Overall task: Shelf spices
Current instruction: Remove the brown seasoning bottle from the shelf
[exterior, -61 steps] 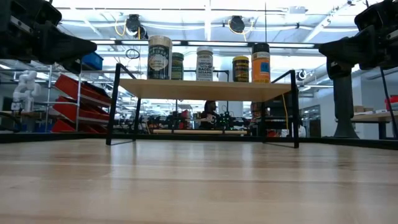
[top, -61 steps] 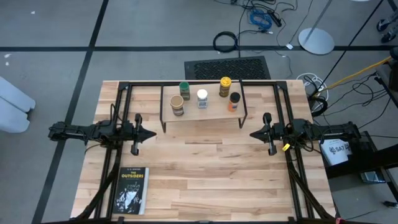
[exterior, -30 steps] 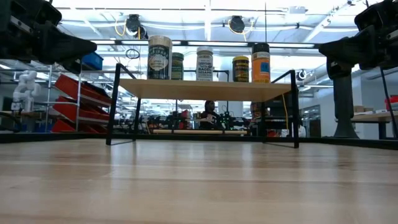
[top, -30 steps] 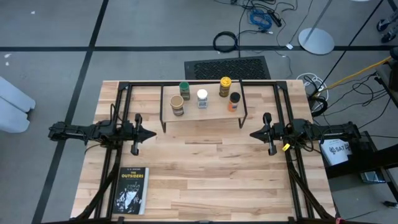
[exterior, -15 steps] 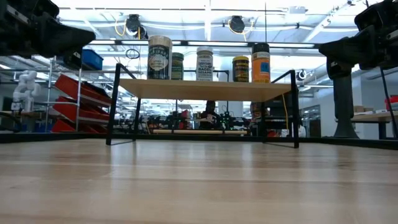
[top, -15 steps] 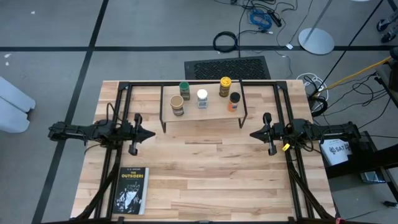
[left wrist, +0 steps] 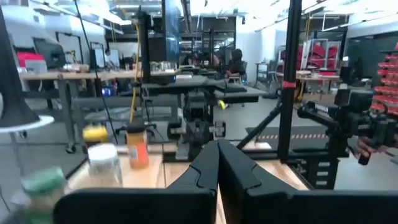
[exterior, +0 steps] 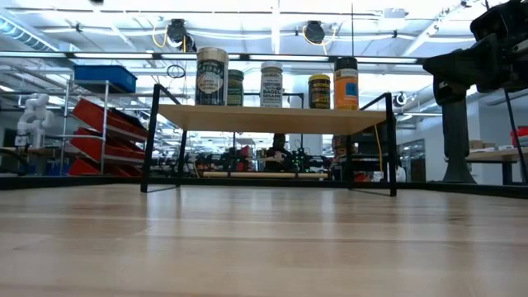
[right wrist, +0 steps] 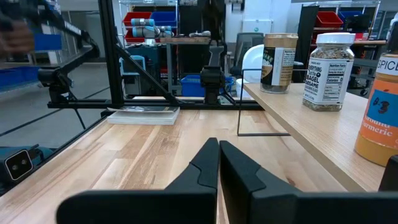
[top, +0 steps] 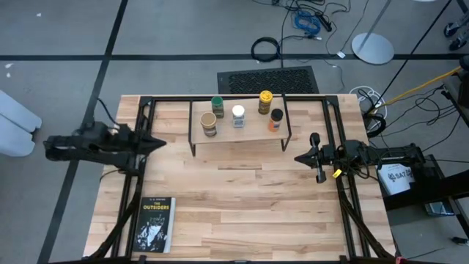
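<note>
From above, all five spices (top: 238,115) already stand on the shelf (top: 253,133). The left gripper (top: 154,142) sits at the table's edge, the right gripper (top: 300,158) beside the shelf. Wrist views show both pairs of fingers pressed together, holding nothing. Best to retreat without bumping the shelf.

left end effector (top: 160,141) closed, right end effector (top: 298,158) closed

Table (top: 242,213): shelf (top: 238,133), book (top: 154,224); five spices (top: 239,116) on shelf.
</note>
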Robot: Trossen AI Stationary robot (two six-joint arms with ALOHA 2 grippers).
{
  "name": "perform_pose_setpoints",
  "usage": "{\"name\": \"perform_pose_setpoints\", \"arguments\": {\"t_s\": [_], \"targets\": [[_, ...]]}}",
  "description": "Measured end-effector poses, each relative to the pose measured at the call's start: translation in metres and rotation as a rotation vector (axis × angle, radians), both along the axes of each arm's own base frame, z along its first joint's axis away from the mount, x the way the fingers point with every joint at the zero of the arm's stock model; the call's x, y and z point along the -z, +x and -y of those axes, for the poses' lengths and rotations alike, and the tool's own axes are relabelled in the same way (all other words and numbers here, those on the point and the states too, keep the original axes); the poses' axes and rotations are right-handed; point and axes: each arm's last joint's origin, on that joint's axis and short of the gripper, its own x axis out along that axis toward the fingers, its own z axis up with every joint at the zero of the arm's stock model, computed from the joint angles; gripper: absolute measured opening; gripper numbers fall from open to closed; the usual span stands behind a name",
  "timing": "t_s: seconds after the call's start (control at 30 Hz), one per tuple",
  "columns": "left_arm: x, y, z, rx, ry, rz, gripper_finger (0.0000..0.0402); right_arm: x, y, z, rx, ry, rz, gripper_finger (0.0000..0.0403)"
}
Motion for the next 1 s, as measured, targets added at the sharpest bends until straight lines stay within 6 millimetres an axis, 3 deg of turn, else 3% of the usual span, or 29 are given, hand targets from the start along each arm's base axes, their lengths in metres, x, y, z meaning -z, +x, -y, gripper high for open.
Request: {"name": "perform_pose_setpoints", "arguments": {"t_s": [0.23, 0.43, 0.57, 0.8, 1.0], "targets": [[-0.078, -0.006, -0.001, -0.002, 0.024, -0.031, 0.0006, 0.000, 0.000, 0.000, 0.000, 0.000, 0.000, 0.0000], [-0.118, -0.004, 0.000, -0.001, 0.031, -0.092, 0.0006, 0.000, 0.000, 0.000, 0.000, 0.000, 0.001, 0.0000], [-0.133, 0.002, 0.001, 0.013, 0.033, -0.089, 0.0006, 0.000, 0.000, 0.000, -0.001, 0.011, 0.000, 0.0000], [-0.142, 0.011, 0.002, 0.024, 0.034, -0.095, 0.0006, -0.002, 0.000, 0.000, -0.016, 0.304, -0.014, 0.0000], [-0.138, 0.019, 0.003, 0.025, 0.037, -0.130, 0.0006, -0.035, -0.009, -0.001, -0.051, 0.263, 0.017, 0.0000]]}}
